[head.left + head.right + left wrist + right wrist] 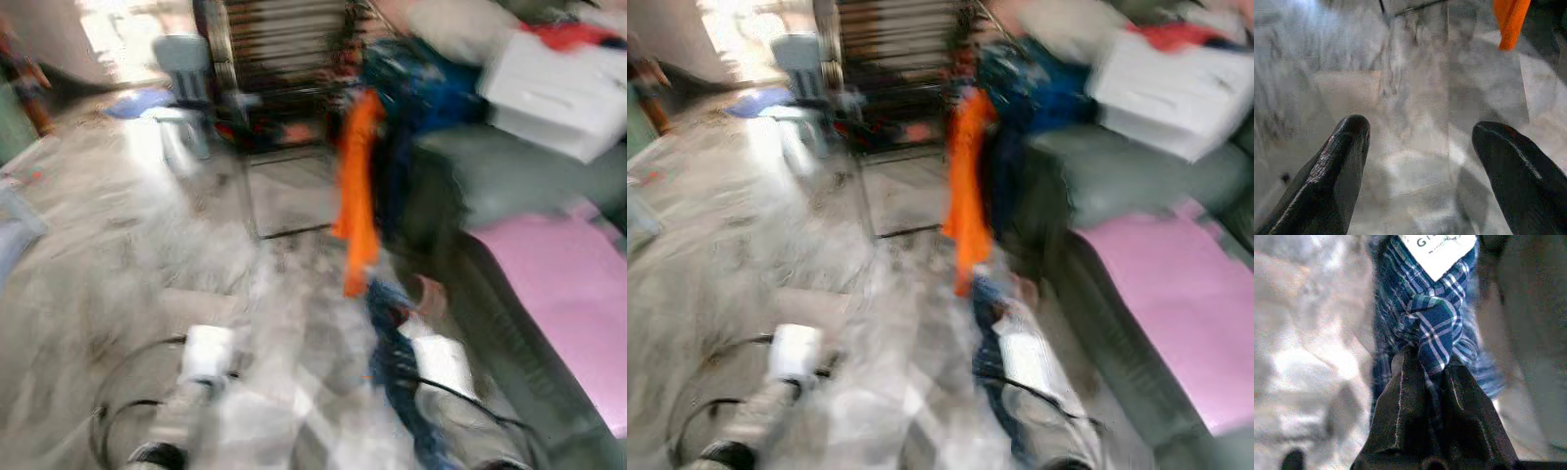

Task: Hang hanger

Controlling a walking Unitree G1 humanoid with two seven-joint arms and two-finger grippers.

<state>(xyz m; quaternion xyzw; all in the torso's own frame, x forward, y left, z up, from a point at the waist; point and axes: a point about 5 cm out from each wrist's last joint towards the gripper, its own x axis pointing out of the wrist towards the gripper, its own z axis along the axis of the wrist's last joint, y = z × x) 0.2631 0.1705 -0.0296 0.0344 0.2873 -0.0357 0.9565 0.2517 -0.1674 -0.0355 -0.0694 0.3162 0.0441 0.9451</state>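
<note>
Blurred room: orange garment [968, 191] hanging beside dark rack [896, 59]; pink sheet [1176, 304] at right; white box [1176, 93] above; two silver arms low on marbled floor [774, 245]

A blue, white and green checked shirt [1432, 328] carried a white label [1437, 249]. An orange cloth [359, 186] hung near a pink sheet [563, 294], above the grey marbled floor [127, 245].

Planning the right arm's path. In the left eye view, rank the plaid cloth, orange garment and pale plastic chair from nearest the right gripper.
1. Plaid cloth, clamped in the right gripper.
2. Orange garment, hanging ahead.
3. Pale plastic chair, far back on the left.
</note>
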